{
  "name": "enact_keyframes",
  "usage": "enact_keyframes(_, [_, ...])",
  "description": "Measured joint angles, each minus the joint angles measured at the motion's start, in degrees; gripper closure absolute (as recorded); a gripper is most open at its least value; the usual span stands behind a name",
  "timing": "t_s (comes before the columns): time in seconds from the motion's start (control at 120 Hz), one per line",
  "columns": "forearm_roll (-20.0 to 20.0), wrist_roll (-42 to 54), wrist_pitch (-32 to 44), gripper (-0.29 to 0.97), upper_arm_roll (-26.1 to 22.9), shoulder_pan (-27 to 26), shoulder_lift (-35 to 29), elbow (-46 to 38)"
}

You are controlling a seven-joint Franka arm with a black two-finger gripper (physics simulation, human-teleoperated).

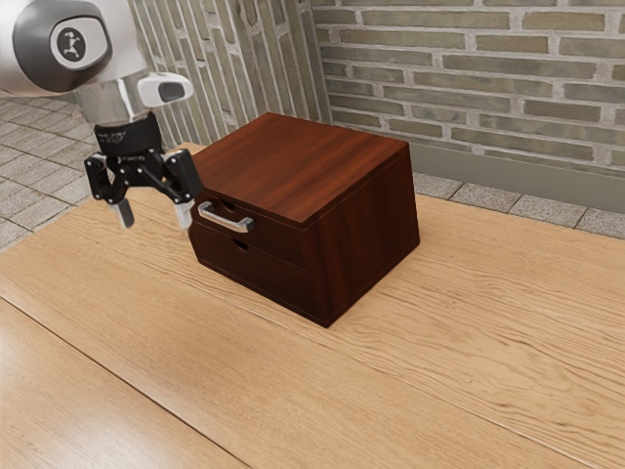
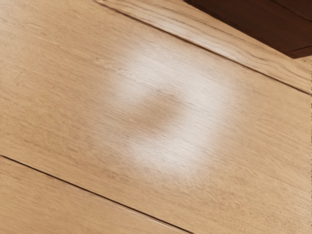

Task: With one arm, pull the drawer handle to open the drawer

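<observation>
A dark wooden cabinet (image 1: 312,210) with two drawers stands on the table. Its upper drawer carries a silver bar handle (image 1: 226,218) on the front that faces the exterior view's left, and that drawer looks flush with the cabinet front. My gripper (image 1: 153,215) hangs open just to the left of the handle in the exterior view, fingers pointing down, the nearer finger (image 1: 184,213) a short gap from the handle's end. Nothing is between the fingers. In the wrist view a corner of the cabinet's base (image 2: 263,19) borders the bare table top below my hand.
The wooden table (image 1: 439,362) stretches wide around the cabinet toward the exterior view's right and front. A brick wall (image 1: 469,59) rises behind, with tiled floor beyond the table's far edge.
</observation>
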Motion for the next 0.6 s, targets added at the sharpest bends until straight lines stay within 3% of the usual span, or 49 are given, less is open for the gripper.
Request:
enact_keyframes(0.167, [0.0,-0.8,1.5,0.00,0.0,0.0,0.0,0.3])
enact_keyframes(0.367, [0.0,0.4,1.3,0.00,-0.5,0.1,-4.3,7.4])
enact_keyframes(0.6, [0.1,17.8,2.4,0.00,-0.6,-0.9,-4.3,7.8])
